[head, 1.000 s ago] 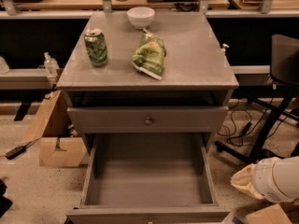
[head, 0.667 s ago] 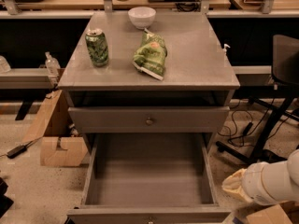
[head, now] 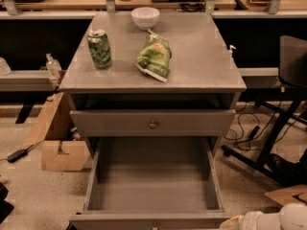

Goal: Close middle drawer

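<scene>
At the bottom right edge of the frame, gripper (head: pixel 238 222), pale and mostly cut off by the frame border; open or closed, not possible to tell. Just beside the right end of the low front panel of the middle drawer (head: pixel 153 188); touching or apart, unclear. Middle drawer pulled far out toward the bottom centre, with its tiny knob at the very bottom edge. Directly above, top drawer front (head: pixel 115 122) with a larger knob. On the cabinet top (head: pixel 204 66): green can (head: pixel 99 48) at left, green snack bag (head: pixel 154 56) in the middle, white bowl (head: pixel 145 17) at the back. Cardboard box (head: pixel 60 150) on the floor, at left.
</scene>
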`<state>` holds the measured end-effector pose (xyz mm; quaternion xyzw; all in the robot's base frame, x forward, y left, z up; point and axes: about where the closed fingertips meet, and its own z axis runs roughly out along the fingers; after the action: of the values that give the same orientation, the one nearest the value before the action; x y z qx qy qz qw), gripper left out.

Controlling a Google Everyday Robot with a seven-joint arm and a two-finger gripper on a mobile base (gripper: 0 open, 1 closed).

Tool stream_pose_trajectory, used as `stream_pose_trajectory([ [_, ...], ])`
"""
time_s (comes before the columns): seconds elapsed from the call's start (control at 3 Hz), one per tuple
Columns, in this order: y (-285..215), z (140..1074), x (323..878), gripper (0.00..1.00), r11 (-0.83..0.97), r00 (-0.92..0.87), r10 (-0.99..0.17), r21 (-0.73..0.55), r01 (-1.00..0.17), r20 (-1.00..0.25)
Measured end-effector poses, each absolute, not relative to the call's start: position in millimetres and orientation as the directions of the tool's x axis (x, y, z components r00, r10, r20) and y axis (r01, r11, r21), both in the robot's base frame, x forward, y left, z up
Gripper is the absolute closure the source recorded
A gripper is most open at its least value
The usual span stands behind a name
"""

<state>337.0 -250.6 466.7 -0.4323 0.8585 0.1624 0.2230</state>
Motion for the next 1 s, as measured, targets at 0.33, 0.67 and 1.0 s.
stream_pose_trajectory([
  [0.33,-249,420,317,1.0,0.589,-0.557,-0.633,0.131,-0.797,-0.538],
  [0.67,-228,383,314,1.0,0.567,-0.53,-0.631,0.13,-0.813,-0.566],
  [1.0,-206,362,336,1.0,0.544,-0.481,-0.625,0.099,-0.833,-0.615],
])
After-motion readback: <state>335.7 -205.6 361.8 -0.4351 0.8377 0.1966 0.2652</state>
